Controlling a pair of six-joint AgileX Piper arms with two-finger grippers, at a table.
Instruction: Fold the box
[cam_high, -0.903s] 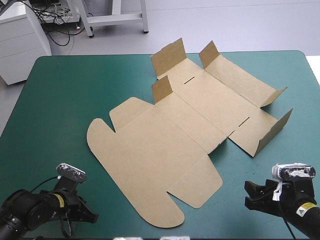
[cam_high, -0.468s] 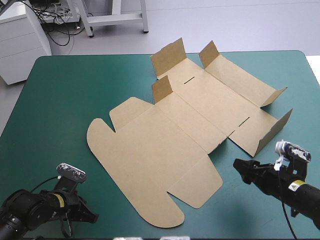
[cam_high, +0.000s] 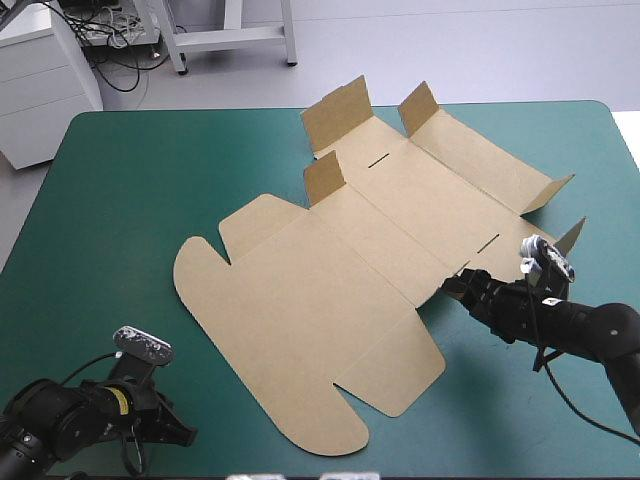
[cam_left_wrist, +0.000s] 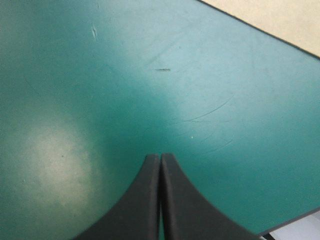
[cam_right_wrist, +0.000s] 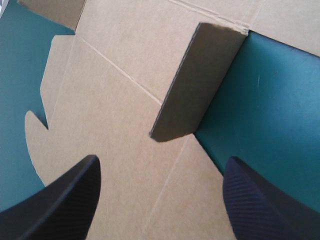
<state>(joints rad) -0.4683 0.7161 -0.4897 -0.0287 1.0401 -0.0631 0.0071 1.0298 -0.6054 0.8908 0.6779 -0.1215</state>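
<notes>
The brown box (cam_high: 340, 270) lies as a flat cut sheet across the middle of the table. Its rounded lid panel points to the near left, and several short flaps (cam_high: 337, 112) stand up at the far end. My right gripper (cam_high: 462, 287) is open at the sheet's right edge. In the right wrist view, the right gripper (cam_right_wrist: 162, 167) has a small raised flap (cam_right_wrist: 200, 85) just ahead, between its spread fingers. My left gripper (cam_high: 185, 432) is shut and rests low near the table's near-left corner. In the left wrist view, the left gripper (cam_left_wrist: 160, 157) points at bare teal-green cover, with a corner of the box (cam_left_wrist: 285, 20) far ahead.
The table's near edge (cam_left_wrist: 295, 222) runs close beside the left gripper. A raised side wall (cam_high: 548, 262) of the box stands just beyond the right arm. A white cabinet (cam_high: 40, 80) stands off the far-left corner.
My right arm has swung from the near-right corner forward and left to the box's right edge, turning its open gripper toward the sheet. The left arm and the box have not moved.
</notes>
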